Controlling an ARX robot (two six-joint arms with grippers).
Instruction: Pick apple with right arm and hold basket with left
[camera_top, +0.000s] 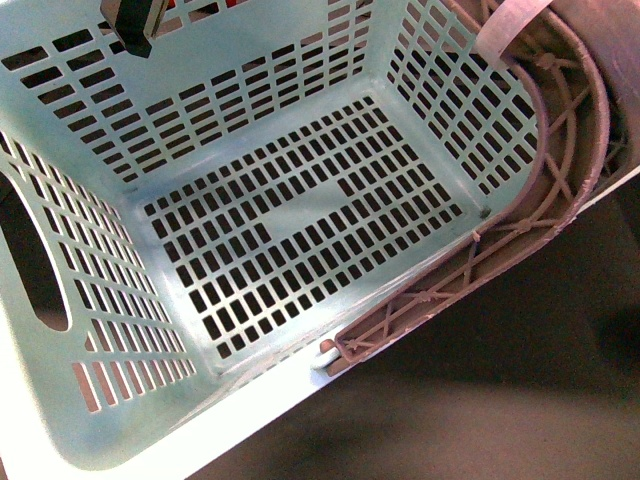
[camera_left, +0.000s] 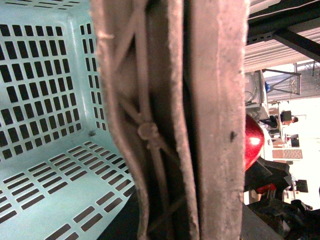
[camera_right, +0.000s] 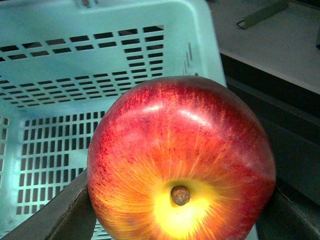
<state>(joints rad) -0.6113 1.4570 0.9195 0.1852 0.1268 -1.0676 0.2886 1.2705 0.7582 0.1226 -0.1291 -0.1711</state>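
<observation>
Fingers (camera_right: 62, 217) on the right arm are clamped on the apple (camera_right: 180, 160), with the open basket (camera_right: 50, 25) lying straight beyond it. Its handle (camera_left: 215, 125) fills the left wrist view; only the tips of the left fingers show, so I cannot tell their grip.

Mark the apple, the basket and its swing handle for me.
apple (camera_right: 180, 150), right wrist view, red skin at its middle.
basket (camera_top: 300, 224), front view, solid patch of its floor.
swing handle (camera_left: 148, 132), left wrist view, lattice knot.
</observation>
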